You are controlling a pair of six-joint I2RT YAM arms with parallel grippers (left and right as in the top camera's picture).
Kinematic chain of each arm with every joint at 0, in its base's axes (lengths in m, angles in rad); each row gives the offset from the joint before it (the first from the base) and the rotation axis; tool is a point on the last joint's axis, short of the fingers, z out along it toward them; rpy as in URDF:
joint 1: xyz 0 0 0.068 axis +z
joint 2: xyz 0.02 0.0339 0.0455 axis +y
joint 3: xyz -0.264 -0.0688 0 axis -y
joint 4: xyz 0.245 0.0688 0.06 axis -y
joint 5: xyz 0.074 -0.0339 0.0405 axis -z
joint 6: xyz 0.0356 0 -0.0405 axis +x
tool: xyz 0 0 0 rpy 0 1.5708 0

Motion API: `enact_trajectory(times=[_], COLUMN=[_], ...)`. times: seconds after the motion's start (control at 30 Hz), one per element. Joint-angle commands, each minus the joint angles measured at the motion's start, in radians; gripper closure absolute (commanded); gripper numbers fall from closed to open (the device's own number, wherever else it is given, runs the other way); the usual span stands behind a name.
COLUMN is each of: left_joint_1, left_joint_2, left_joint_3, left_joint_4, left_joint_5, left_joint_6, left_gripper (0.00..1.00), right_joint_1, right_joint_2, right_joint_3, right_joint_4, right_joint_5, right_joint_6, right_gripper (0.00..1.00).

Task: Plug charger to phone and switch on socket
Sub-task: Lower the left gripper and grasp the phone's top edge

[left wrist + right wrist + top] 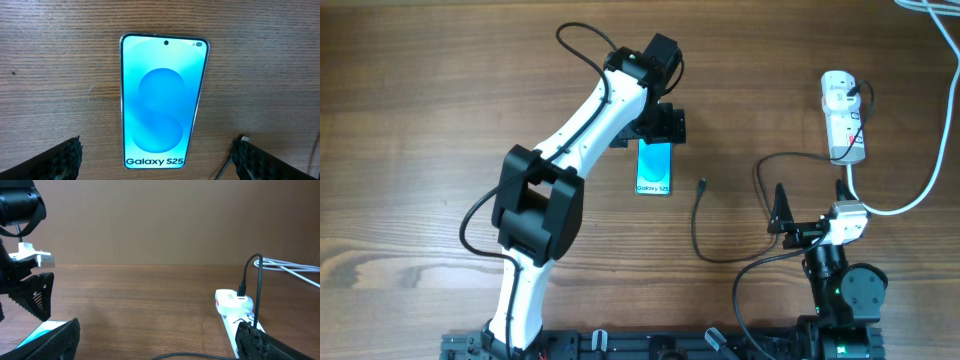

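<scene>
The phone [654, 168] lies flat in the middle of the table, turquoise screen up, with the "Galaxy S25" text at its near end. It lies in the middle of the left wrist view [160, 100]. My left gripper [658, 133] hovers open over its far end, a finger on either side [159, 162], empty. The charger's thin black cable [697, 235] lies to the right of the phone. Its connector tip [703, 184] is free on the wood and also shows beside my left gripper's right finger [245, 139]. The white socket [843, 118] lies at the far right [235, 311] with the cable's plug in it. My right gripper [782, 225] is open and empty [160, 340].
A thicker white cable [925, 195] runs from the socket along the right edge [290, 267]. The black cable [760, 258] loops in front of the right arm's base. Bare wood lies between the phone and the socket.
</scene>
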Motion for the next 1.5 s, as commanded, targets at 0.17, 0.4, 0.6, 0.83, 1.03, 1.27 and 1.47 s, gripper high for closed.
enact_trajectory(times=[0.17,0.4,0.6,0.83,1.03,1.27,1.47], left_joint_1=[-0.041,-0.058,-0.059,-0.076,-0.075,-0.075,-0.059], left_joint_2=[0.121,0.148,0.161,0.211,0.211,0.211,0.211], left_joint_3=[0.013,0.012,0.011,0.011,0.011,0.011,0.011], left_joint_4=[0.014,0.021,0.023,0.023,0.023,0.023,0.041], left_joint_5=[-0.074,-0.088,-0.088,-0.088,-0.099,-0.101,-0.103], left_joint_6=[-0.043,-0.042,-0.042,-0.042,-0.042,-0.039,-0.039], left_gripper=[0.0,0.0,0.0,0.0,0.16,0.04,0.02], right_joint_1=[-0.004,-0.004,-0.004,-0.004,-0.004,-0.004,-0.004], right_joint_2=[-0.006,-0.006,-0.006,-0.006,-0.006,-0.006,-0.006], right_joint_3=[-0.002,-0.002,-0.002,-0.002,-0.002,-0.002,-0.002], right_joint_4=[0.003,0.003,0.003,0.003,0.003,0.003,0.003], right_joint_5=[0.006,0.006,0.006,0.006,0.006,0.006,0.006], right_joint_6=[-0.01,-0.01,-0.01,-0.01,-0.01,-0.01,-0.011], right_gripper=[0.0,0.0,0.0,0.0,0.0,0.0,0.0])
